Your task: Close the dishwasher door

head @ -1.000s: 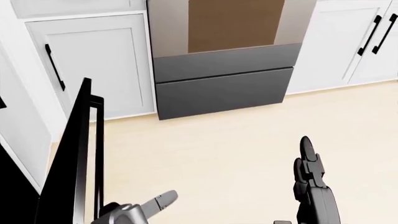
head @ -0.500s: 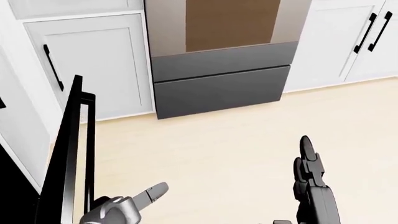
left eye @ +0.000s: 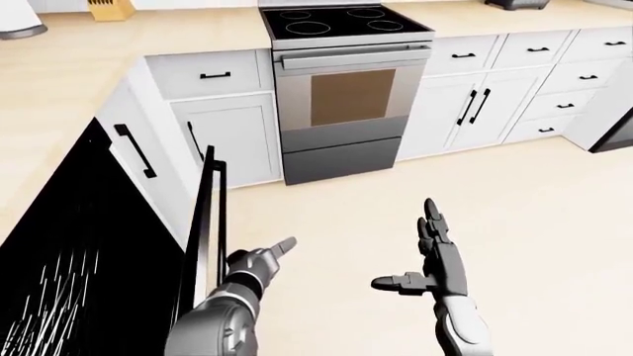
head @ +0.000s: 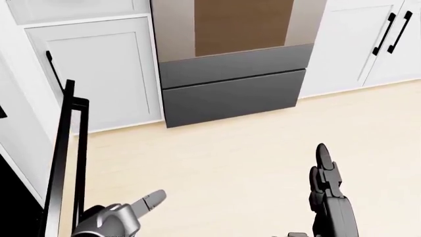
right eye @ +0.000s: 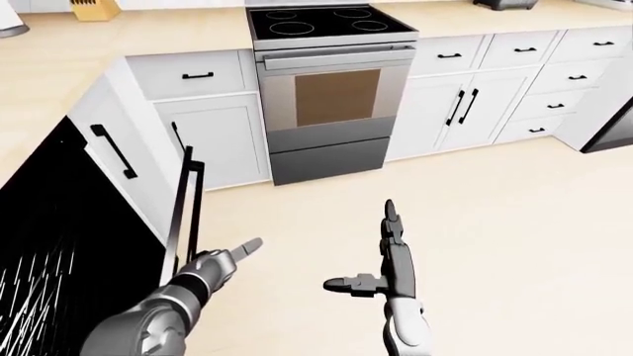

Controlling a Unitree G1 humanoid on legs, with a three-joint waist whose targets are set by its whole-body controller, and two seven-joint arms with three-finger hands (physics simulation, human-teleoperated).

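While the dishwasher door stands nearly upright at the left of the left-eye view, its thin black edge faces the camera, and a slim black bar handle runs down its floor-facing side. To the left of the door the dark dishwasher interior gapes open, with pale rack wires showing inside.

The left hand sits just beside the door's outer face, low in the view. Its fingers are loosely spread, 1 finger pointing up and to the right, and they grip nothing. Whether the hand touches the door cannot be told from any view.

The right hand hangs over the pale floor, well apart from the door. It is open and empty, its fingers straight and pointing to the top of the view, its thumb stuck out to the left.

At the top of the left-eye view a steel range with a black cooktop carrying 4 burner rings stands between white cabinets with black handles. A knife block sits on the beige counter at the top left edge.
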